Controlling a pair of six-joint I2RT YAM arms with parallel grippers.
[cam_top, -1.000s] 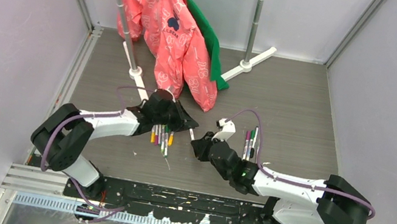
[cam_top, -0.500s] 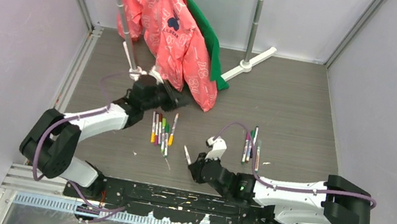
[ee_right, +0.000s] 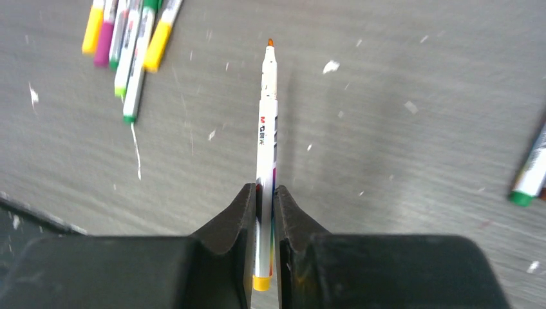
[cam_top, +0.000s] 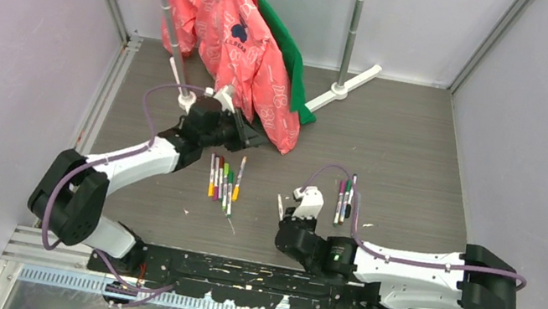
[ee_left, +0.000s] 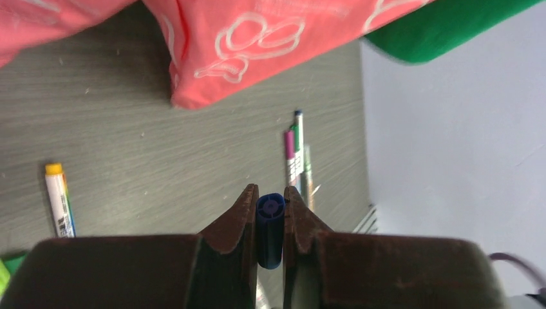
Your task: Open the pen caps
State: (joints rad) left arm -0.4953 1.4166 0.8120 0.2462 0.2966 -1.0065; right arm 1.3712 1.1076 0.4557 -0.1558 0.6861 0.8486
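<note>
From above, the left gripper (cam_top: 244, 136) hangs over the far-left part of the table (cam_top: 425, 147), just beside the hem of the pink garment (cam_top: 245, 56). The right gripper (cam_top: 283, 222) sits toward the middle of the near edge with a white pen (cam_top: 279, 205) sticking out of it. A row of capped pens (cam_top: 223, 180) lies between the two, and a second bunch (cam_top: 344, 199) lies toward the right edge. The left wrist view shows the left gripper's jaws clenched on a blue cap (ee_left: 270, 232), end-on and clear of the table. The cap looks light, stiff and smooth, so it would probably slip unless it is pinched squarely across its round side, as here. In the right wrist view, the right gripper's jaws grasp the white pen close to its yellow rear end, and its bare orange tip (ee_right: 270, 42) points away. The barrel looks rigid and featherweight. For the remaining caps, a hold low on the barrel and a straight pull along its axis seems safest.
</note>
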